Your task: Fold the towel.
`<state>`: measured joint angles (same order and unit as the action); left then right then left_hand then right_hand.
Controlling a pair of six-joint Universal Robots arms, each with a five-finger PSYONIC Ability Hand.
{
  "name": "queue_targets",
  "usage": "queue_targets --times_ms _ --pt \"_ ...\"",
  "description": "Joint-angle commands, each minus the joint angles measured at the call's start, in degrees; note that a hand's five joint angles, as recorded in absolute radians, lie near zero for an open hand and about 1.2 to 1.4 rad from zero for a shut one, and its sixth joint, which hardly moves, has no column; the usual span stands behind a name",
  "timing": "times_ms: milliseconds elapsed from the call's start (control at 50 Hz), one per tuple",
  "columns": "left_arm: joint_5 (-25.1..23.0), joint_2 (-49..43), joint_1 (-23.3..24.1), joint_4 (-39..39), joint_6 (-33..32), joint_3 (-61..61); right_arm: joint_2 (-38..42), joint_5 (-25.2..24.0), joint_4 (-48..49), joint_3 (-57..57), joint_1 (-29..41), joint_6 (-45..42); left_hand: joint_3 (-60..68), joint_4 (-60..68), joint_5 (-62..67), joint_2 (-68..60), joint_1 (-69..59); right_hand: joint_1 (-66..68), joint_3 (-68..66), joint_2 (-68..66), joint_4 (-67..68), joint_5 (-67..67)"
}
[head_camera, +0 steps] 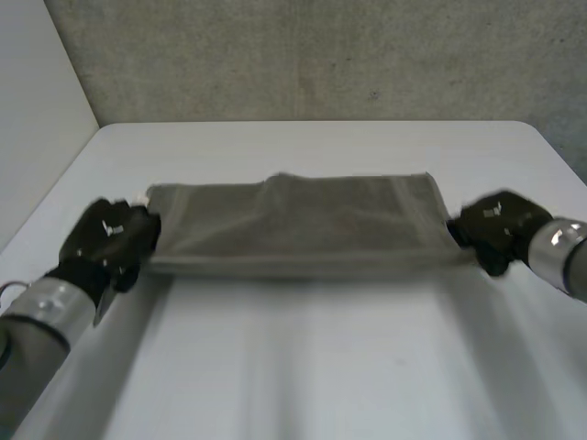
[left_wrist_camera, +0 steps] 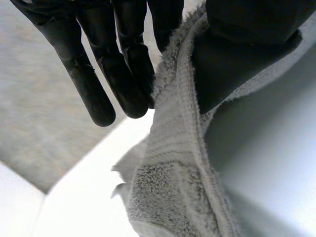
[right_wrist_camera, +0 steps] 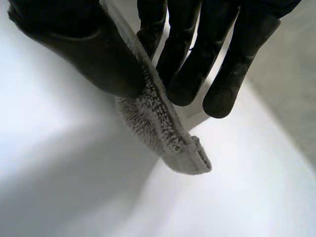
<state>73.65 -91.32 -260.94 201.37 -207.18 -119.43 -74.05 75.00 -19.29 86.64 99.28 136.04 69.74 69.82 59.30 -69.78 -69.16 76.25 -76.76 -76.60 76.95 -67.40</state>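
A grey towel (head_camera: pixel 298 225) is stretched sideways over the white table (head_camera: pixel 303 367), held up between both hands and hanging a little above the surface. My left hand (head_camera: pixel 110 240) pinches its left end: in the left wrist view the thumb (left_wrist_camera: pixel 242 44) presses the towel's edge (left_wrist_camera: pixel 173 163) against the fingers (left_wrist_camera: pixel 123 64). My right hand (head_camera: pixel 495 229) grips the right end: in the right wrist view a towel corner (right_wrist_camera: pixel 163 133) sticks out between the thumb (right_wrist_camera: pixel 84 44) and the fingers (right_wrist_camera: pixel 197 64).
A rough grey wall (head_camera: pixel 321 55) stands behind the table's far edge. A pale wall (head_camera: pixel 37 110) runs along the left side. Bare table surface lies in front of and behind the towel.
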Motion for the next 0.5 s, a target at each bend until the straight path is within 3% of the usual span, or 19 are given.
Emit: queue_targets --times_ms 20,100,220,320,500 --pt "-6.5 9.7 -1.8 -14.7 -8.0 -3.7 -6.6 -2.0 -16.5 1.8 -2.6 -10.2 10.3 10.2 10.7 -10.2 -10.8 3.8 -3.2 -3.4 3.1 -2.6" --pt "-7.6 12.1 -3.0 -19.0 -9.0 -3.1 -9.2 -5.6 -16.7 1.4 -5.6 -11.0 10.3 10.2 10.7 -10.2 -10.8 3.8 -3.2 -3.4 3.1 -2.6" --pt "-7.6 10.1 -3.4 -16.1 -8.9 -0.8 -8.6 -7.2 -15.7 -0.6 -6.0 -10.0 10.3 10.2 10.7 -10.2 -10.8 3.8 -3.2 -3.4 3.1 -2.6" --pt "-6.5 -5.0 -0.6 -5.8 -8.9 6.6 1.9 -4.8 -10.3 -7.6 -2.8 -3.9 10.3 10.2 10.7 -10.2 -10.8 3.8 -3.2 -3.4 3.1 -2.6" --pt "-2.4 -25.0 3.3 0.6 -8.6 24.0 15.6 3.0 -1.8 -21.1 3.5 3.0 10.3 10.2 10.7 -10.2 -10.8 3.8 -3.2 -3.4 3.1 -2.6"
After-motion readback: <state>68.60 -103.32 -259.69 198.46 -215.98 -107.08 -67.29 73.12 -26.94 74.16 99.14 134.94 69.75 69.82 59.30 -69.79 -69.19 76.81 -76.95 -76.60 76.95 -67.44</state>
